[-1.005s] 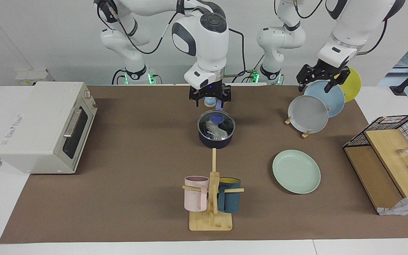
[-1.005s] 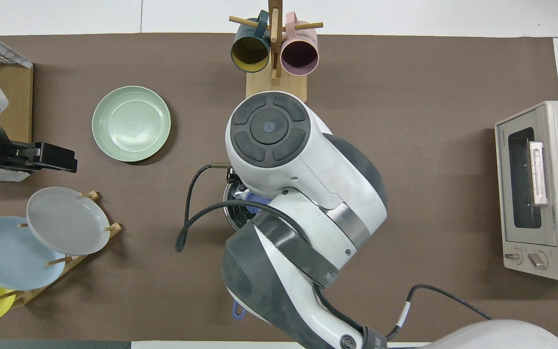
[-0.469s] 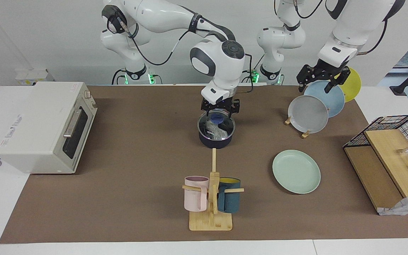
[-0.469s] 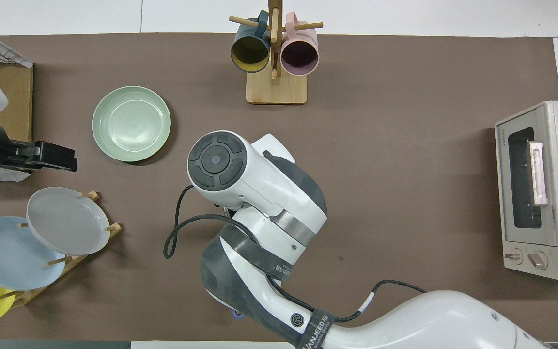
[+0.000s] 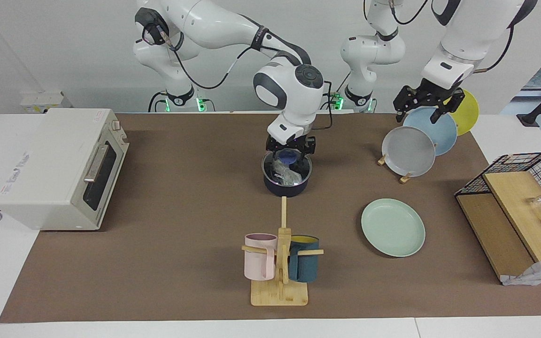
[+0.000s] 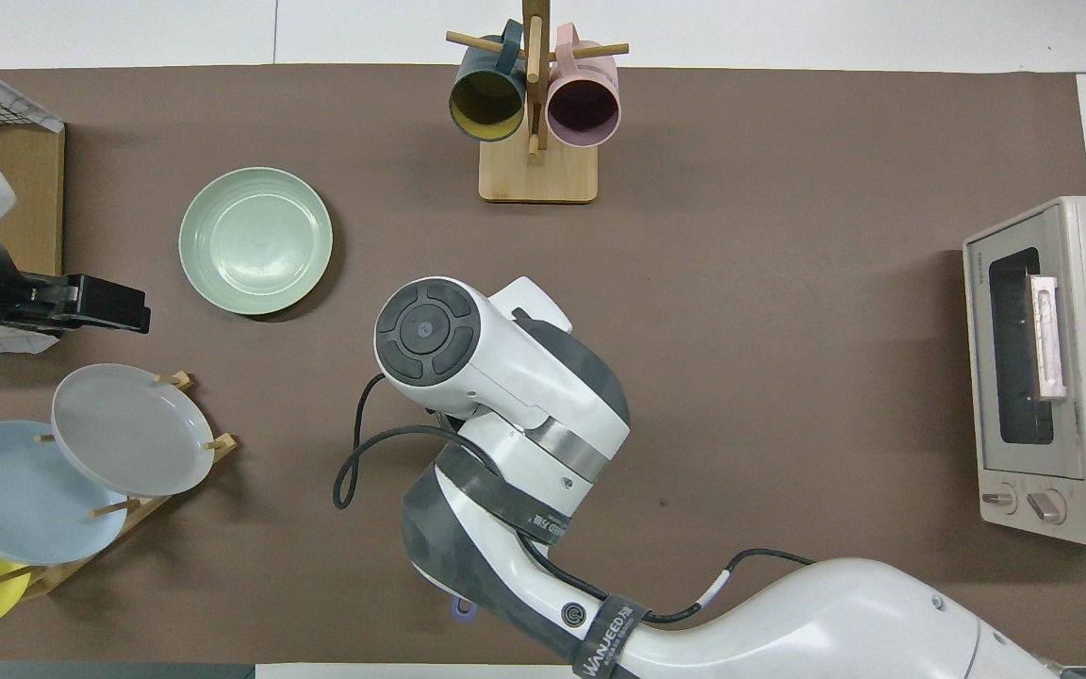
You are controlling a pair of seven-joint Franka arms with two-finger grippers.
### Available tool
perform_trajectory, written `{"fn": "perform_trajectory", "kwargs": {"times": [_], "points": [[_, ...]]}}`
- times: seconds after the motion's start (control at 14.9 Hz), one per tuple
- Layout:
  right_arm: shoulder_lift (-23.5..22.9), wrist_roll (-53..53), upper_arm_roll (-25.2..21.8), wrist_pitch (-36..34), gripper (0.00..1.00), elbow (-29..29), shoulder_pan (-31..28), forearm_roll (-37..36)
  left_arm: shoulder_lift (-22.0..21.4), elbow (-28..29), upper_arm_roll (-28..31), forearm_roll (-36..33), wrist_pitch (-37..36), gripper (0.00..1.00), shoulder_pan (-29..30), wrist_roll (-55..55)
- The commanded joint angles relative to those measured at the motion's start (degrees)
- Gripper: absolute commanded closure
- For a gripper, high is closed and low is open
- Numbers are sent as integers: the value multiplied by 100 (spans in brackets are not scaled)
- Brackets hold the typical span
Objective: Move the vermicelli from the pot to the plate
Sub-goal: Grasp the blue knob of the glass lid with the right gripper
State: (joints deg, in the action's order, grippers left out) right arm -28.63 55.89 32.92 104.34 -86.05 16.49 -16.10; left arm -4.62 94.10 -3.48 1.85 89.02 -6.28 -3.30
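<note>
The pot (image 5: 285, 188), a dark navy saucepan, stands mid-table. In the overhead view my right arm hides it, and only the tip of its blue handle (image 6: 464, 608) shows. The vermicelli (image 5: 285, 172) lies inside it under a clear lid with a blue knob. My right gripper (image 5: 290, 151) is open and low over the pot's mouth, just above the rim, at the lid's blue knob. The mint-green plate (image 5: 393, 227) lies empty toward the left arm's end, farther from the robots than the pot; it also shows in the overhead view (image 6: 255, 240). My left gripper (image 5: 426, 107) waits open over the plate rack.
A wooden rack (image 5: 406, 177) holds a grey plate (image 5: 409, 151), a light blue one and a yellow one. A mug tree (image 5: 280, 263) carries a pink and a teal mug. A toaster oven (image 5: 59, 169) stands at the right arm's end, a wire basket (image 5: 524, 164) at the left arm's.
My right arm has swung its wrist over and lowered its gripper from above the pot down to just above the pot's rim. The left arm has not moved.
</note>
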Motion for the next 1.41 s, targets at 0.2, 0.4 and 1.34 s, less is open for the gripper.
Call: {"fn": "perform_trajectory", "kwargs": {"times": [0.2,0.4,1.34], "points": [[130,-149,109,333,15,-377,-164,-113,-30,-6,-48,78,97,0,91,-39],[130,-175,109,315,20,-369,-164,-113,-22,-6,-48,78,98,0,91,-31],[121,-263,171,307,24,-307,-172,-113,-22,-6,-48,78,98,0,74,-31]]}}
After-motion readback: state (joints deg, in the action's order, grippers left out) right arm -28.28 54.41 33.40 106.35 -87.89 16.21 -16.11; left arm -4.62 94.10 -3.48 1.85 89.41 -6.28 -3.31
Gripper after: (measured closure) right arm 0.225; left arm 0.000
